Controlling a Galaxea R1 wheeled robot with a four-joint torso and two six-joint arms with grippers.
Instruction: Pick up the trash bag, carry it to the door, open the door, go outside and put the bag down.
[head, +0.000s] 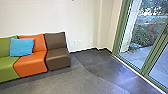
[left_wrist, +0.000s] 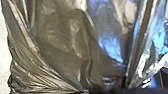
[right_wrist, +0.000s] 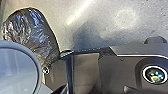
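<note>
At 1-2 o'clock, tall green-framed glass door (head: 148, 63), looks shut; paved ground (head: 136, 57) thru the glass. Grey hard floor at 12; low armless seat in brown upholstery (head: 57, 58) approx 11, orange one (head: 32, 63) w/ square light-blue cushion (head: 22, 47) approx 10.

Shiny dark plastic trash bag (left_wrist: 60, 42) is right at L wrist, film pulled into tight pleats. Reads as hanging from L gripper, but can't tell how far closed it is. R gripper: can't tell state or whether it has hold of anything.

Status, my est.: pickup done, carry in progress, robot indoors. TBD: rest of approach, open door, get outside, bag down.
</note>
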